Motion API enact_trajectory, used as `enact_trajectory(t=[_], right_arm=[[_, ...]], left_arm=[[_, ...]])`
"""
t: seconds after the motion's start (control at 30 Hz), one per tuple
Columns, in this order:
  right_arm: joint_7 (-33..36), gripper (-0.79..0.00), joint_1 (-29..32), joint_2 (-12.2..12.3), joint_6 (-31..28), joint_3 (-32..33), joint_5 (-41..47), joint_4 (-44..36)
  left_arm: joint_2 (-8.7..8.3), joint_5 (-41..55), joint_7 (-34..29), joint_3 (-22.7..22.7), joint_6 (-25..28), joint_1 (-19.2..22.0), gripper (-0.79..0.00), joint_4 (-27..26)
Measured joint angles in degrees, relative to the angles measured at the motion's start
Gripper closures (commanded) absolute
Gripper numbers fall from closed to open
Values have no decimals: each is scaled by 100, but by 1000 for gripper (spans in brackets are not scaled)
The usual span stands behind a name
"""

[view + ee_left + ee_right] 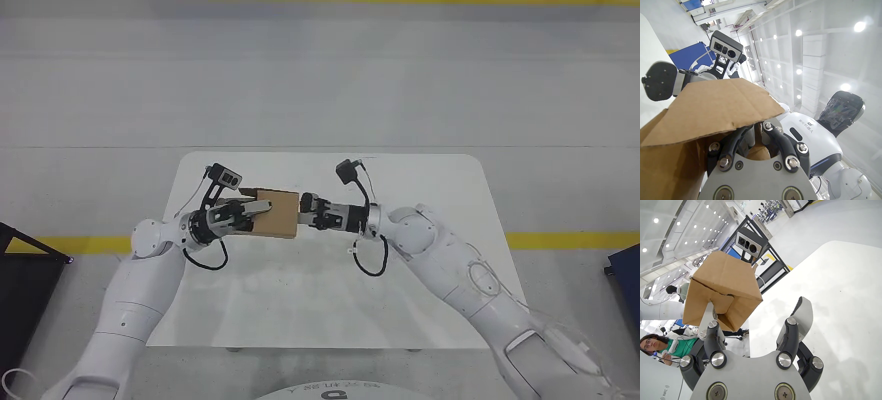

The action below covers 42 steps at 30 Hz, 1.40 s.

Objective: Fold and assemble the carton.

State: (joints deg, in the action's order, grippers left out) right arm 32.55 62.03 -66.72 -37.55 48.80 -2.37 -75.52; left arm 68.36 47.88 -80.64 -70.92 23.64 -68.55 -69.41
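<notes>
White table (420, 290), rounded corners, smooth matte top; grey floor around. One carton (277, 212): brown corrugated cardboard, boxy, ragged-edged flap (715, 106) sticking out, held above table between two grippers. Left gripper (254, 213) narrow, pinching carton wall at one end. Right gripper (306, 213) spread wide at opposite end, one grey finger (709, 311) against end flap, other clear of carton.

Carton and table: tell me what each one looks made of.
Carton: brown cardboard, likely corrugated, with a matte finish; the cut flap edges look raw and the panels bend along creases. Table: smooth white top, faintly glossy, since it carries soft shadows; probably laminate or painted board, though the look leaves that open.
</notes>
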Motion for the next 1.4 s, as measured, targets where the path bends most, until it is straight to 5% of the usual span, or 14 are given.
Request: enact_trajectory(t=[0.67, 1.13, 1.4], right_arm=[[-55, -785, -214, -170, 259, -184, -123, 215], [28, -785, 591, 164, -997, 887, 488, 24], [272, -785, 758, 230, -1056, 1004, 535, -263]], left_arm=[[19, 41, -11, 90, -11, 37, 0, -19], [-34, 313, -96, -186, -94, -98, 0, -71], [-48, 77, -105, -177, -103, -39, 0, -53]])
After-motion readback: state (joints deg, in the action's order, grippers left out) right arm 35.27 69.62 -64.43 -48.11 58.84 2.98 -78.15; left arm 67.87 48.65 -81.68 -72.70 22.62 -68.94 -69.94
